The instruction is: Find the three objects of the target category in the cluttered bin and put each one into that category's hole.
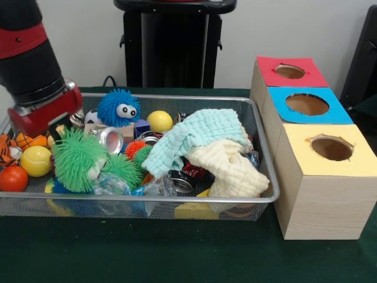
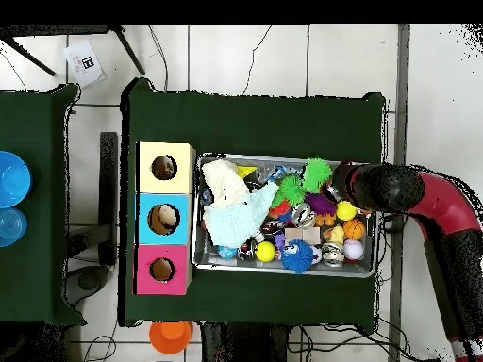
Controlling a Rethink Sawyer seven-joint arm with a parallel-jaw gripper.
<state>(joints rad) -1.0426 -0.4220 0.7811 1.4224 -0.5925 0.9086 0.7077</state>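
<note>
The wire mesh bin [image 1: 177, 201] lies on the green table and is full of toys, balls, cans and cloths; it also shows in the overhead view [image 2: 283, 271]. The blue-topped hole [image 1: 307, 104] is the middle of three wooden boxes right of the bin, and in the overhead view [image 2: 162, 219] something pale shows inside it. My red and black arm [image 1: 42, 106] reaches down into the bin's left end, behind a green fuzzy toy [image 1: 76, 159] and beside a blue fuzzy toy with eyes [image 1: 118, 108]. My gripper [image 2: 341, 184] is low among the toys, mostly hidden.
A mint cloth [image 1: 197, 135] and a cream cloth [image 1: 230, 168] cover the bin's right half. Yellow balls [image 1: 159, 121], an orange ball [image 1: 12, 178] and a silver can [image 1: 109, 139] lie near the arm. The red-topped hole [image 1: 290, 71] and the yellow-topped hole [image 1: 331, 148] flank the blue one.
</note>
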